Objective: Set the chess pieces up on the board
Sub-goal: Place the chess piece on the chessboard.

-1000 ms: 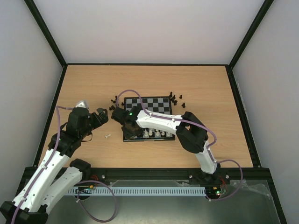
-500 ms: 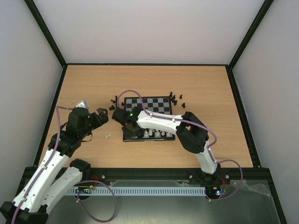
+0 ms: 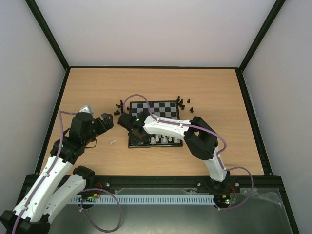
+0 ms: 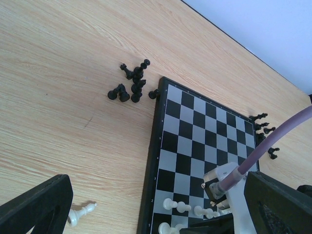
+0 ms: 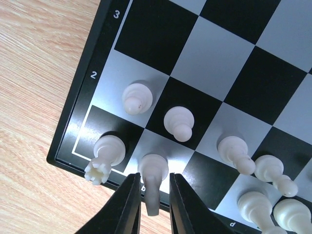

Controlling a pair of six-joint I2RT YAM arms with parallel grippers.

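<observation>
Right jaws are down at the near-left corner of the board [image 3: 163, 108], and the wrist view sits right over the action. The two dark fingertips [image 5: 130, 207] flank a white piece [image 5: 153, 170] standing on the front-row square marked b. The gap is narrow, barely wider than the piece itself, and I cannot tell whether the pads pinch it or stand just clear.

Next to it, on the corner square, stands a white rook [image 5: 105, 155]. Just ahead are two white pawns [image 5: 137, 97] on the row marked 2, and more white pieces [image 5: 234, 150] run off toward the right.

Over on the other side, the left jaws are spread wide and hold nothing, hovering above the bench [image 3: 87, 87] to the left of the board. A lone white piece [image 3: 111, 142] lies on its side on the bench between those jaws and the board.

A cluster of black pieces [image 3: 119, 108] sits on the bench off the board's far-left corner. A second black cluster [image 3: 184, 103] sits off the far-right corner.
</observation>
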